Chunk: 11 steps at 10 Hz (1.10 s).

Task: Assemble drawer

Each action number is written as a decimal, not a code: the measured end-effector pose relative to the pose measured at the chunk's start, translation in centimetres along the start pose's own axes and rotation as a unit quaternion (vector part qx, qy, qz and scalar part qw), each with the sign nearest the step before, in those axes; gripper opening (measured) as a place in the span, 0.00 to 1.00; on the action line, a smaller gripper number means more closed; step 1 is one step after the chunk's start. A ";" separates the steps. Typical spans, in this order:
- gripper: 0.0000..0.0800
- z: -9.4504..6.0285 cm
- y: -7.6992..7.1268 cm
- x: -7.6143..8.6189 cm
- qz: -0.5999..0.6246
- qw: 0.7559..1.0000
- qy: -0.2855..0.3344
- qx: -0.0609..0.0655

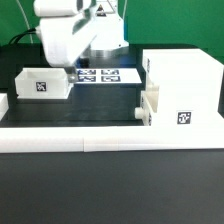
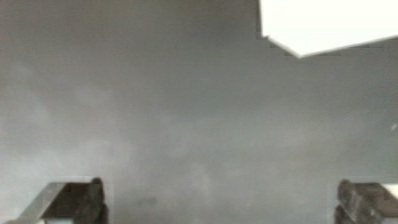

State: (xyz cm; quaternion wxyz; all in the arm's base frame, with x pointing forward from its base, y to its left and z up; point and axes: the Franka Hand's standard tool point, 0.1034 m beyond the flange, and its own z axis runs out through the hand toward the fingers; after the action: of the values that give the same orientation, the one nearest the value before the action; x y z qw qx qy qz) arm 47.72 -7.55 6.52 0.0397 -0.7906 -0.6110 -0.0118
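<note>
Dark table [image 1: 100,108] fills most of the exterior view, closed at the front by a low white rail [image 1: 80,140]; the marker board [image 1: 105,75] lies flat near the back and I use it as landmark. Toward the exterior view's left of the marker board, just beside it, stands the small white box [image 1: 45,83] with one tag on its front. On the other side of the marker board stands the large white housing [image 1: 185,85]; a small white part [image 1: 150,106] touches its lower corner, and I cannot tell if the two are joined.

The arm [image 1: 65,35] hangs above the near-left edge of the marker board, close to the small white box. In the wrist view the gripper [image 2: 221,205] has its two fingers [image 2: 71,200] spread wide with only dark table between them, so it holds nothing. A white corner [image 2: 329,25] shows ahead of the gripper; which part this is I cannot tell.

I judge the step in hand to be reaching for the small white box. To do it well, the gripper should first be centred over one wall, with the fingers parallel to that wall; then it should descend straight and close only when the wall is fully between the pads, so the box does not slide or twist.
</note>
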 end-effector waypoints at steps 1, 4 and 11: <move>0.81 0.2 -0.1 0.0 0.007 1.000 0.000 0.001; 0.81 0.2 -0.1 0.1 0.028 1.000 0.001 0.002; 0.81 0.2 -2.2 -4.2 0.356 0.934 0.010 -0.020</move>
State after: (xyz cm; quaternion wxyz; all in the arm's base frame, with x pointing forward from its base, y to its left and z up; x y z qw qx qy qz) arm 44.52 -11.05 6.11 0.0314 -0.9567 -0.2890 -0.0166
